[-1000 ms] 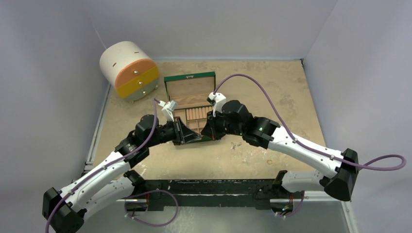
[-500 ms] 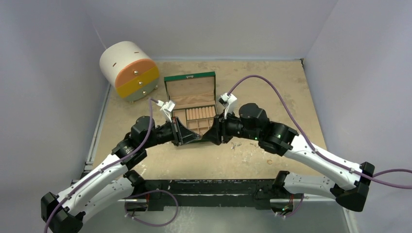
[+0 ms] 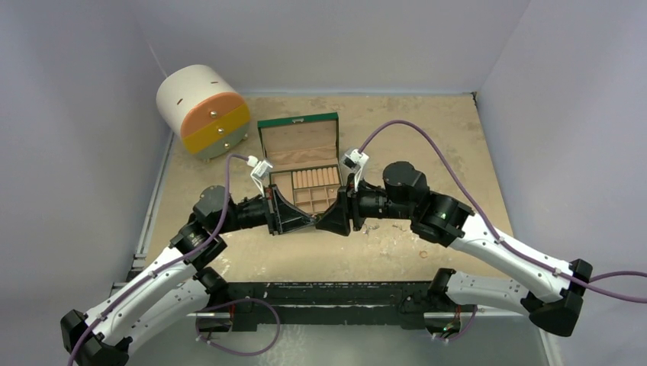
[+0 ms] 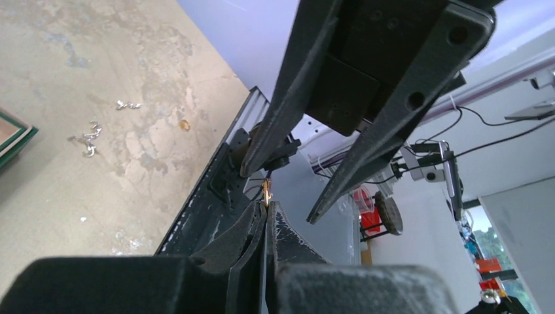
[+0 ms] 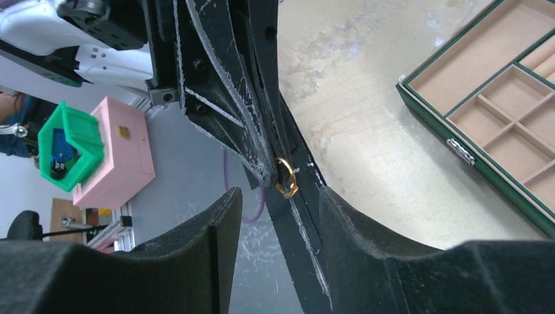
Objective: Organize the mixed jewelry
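Note:
A tiny gold ring [image 4: 266, 191] of the mixed jewelry is pinched at the tips of my left gripper [image 4: 267, 207], which is shut on it. In the right wrist view the gold ring [image 5: 285, 178] sticks out of the left gripper [image 5: 267, 171], just ahead of the gap of my open right gripper [image 5: 278, 193]. The two grippers meet tip to tip, left gripper [image 3: 309, 221] against right gripper [image 3: 322, 223], in front of the open green jewelry box [image 3: 297, 120]. More jewelry lies loose on the table: silver pieces [image 3: 372, 227] and a gold ring [image 3: 423, 254].
A white round drawer unit [image 3: 202, 107] with orange and yellow fronts stands at the back left. The jewelry box's tan compartments [image 5: 504, 111] lie just behind my two grippers. The black front rail [image 3: 328, 293] runs along the near table edge. Grey walls enclose the table.
My right gripper has opened and is off the gold ring. The left gripper stays shut on the ring and has shifted slightly toward the near edge.

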`<state>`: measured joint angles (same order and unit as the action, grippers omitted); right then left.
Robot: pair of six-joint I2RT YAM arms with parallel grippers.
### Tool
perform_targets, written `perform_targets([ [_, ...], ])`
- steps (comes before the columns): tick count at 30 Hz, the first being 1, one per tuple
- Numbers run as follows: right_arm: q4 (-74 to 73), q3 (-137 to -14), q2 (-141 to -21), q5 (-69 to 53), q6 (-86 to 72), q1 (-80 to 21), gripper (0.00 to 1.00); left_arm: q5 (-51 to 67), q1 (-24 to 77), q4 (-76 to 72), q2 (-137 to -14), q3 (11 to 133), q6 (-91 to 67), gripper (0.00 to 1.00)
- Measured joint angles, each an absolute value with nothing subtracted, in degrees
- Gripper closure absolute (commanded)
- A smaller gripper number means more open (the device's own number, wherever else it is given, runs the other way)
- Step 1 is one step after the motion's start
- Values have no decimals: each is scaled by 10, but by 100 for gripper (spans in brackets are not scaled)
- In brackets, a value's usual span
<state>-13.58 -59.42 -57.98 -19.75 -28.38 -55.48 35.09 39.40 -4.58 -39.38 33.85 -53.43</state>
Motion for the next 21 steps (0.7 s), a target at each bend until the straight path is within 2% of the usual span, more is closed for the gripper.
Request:
perform_targets([
  [12, -58, -553, -562, -314, -327, -479, 54, 387, 394, -102, -391, 338, -553, 100],
  [21, 5, -544, -562, -382, -365, -468, 57, 391, 394, -142, -396, 329, -575, 100],
])
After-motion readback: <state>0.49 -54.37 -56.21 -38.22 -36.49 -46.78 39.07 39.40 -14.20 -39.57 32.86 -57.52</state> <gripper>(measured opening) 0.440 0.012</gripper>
